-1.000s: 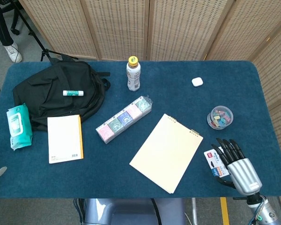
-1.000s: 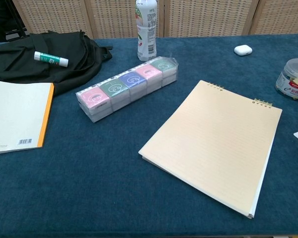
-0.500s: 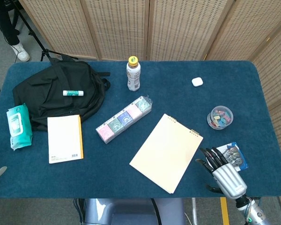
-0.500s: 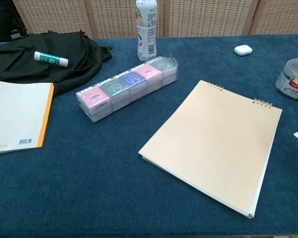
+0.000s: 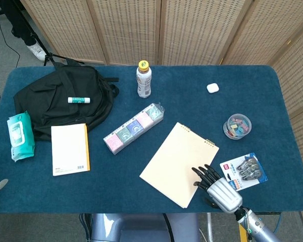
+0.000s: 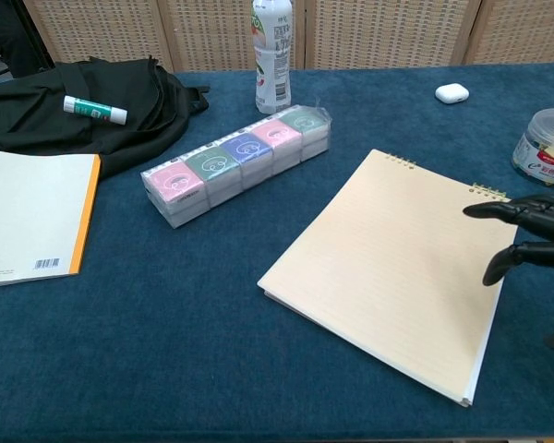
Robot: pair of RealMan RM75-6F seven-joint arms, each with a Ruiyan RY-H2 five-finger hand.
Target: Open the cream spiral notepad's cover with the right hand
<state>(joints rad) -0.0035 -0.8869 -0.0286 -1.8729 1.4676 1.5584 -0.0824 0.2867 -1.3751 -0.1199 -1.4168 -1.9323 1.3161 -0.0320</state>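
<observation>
The cream spiral notepad [image 5: 179, 163] [image 6: 397, 265] lies closed and flat on the blue table, turned at an angle, its spiral binding along the far right edge. My right hand [image 5: 217, 187] [image 6: 528, 235] hovers at the notepad's near right side with its dark fingers spread, the fingertips [image 6: 475, 211] reaching over the right edge of the cover. It holds nothing. Only a fingertip of my left hand shows, at the left edge of the head view.
A pack of binder clips [image 5: 244, 171] lies right of the hand. A clear tub of clips [image 5: 237, 126], white earbud case [image 5: 212, 88], bottle [image 5: 144, 79], row of tissue packs [image 5: 134, 128], orange-spined notebook [image 5: 69, 148], black backpack [image 5: 60, 101] and wipes [image 5: 19, 135] lie around.
My right hand has moved left from over the binder clip pack to the notepad's right edge, uncovering the pack. It now shows in the chest view.
</observation>
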